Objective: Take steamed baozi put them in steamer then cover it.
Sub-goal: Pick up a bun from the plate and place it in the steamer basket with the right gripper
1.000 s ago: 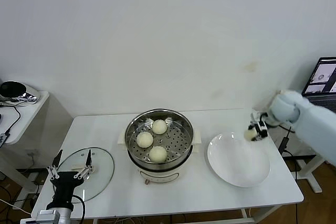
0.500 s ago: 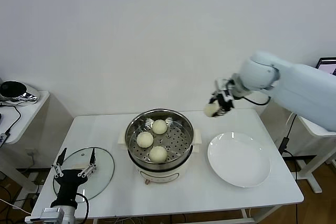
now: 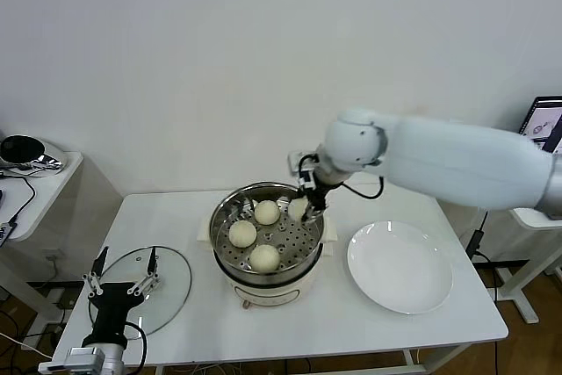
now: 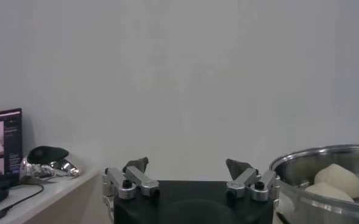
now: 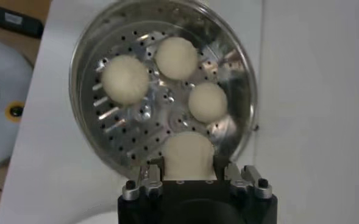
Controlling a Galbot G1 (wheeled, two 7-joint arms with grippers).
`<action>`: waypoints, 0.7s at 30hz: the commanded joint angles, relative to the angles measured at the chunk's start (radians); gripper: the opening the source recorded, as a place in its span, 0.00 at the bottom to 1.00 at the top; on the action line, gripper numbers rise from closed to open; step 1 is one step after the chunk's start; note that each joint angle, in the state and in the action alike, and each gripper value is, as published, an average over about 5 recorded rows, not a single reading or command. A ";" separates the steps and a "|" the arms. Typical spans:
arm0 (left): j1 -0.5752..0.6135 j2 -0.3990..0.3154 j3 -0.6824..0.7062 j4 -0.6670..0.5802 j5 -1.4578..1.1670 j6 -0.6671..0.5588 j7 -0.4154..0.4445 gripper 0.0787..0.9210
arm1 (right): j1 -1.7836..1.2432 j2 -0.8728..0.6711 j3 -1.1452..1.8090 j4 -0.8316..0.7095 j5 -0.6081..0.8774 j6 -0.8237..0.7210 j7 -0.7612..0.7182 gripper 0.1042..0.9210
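Clear glass marks the cover (image 3: 147, 279), which lies flat at the left end of the white table (image 3: 263, 327), its cream handle up. High above its near edge hovers the left claw (image 3: 121, 280), fingers spread wide and holding nothing. Right of the lid stands the steamer (image 3: 266, 233), a shiny steel pot on a cream base, with three steamed baozi (image 3: 264, 257) resting on its perforated tray. Over the tray's far right part, just inside the rim, hangs the right claw (image 3: 303, 208), clenched on a fourth baozi (image 5: 188, 155); the right wrist view shows that bun pinched between the fingers above the holes, apart from the other three. Farther right, a white plate (image 3: 399, 266) sits on the table beside the steamer.
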 commanded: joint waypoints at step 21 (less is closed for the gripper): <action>-0.001 -0.010 -0.001 0.004 0.002 -0.003 0.000 0.88 | -0.167 0.108 0.024 -0.129 -0.115 -0.048 0.014 0.61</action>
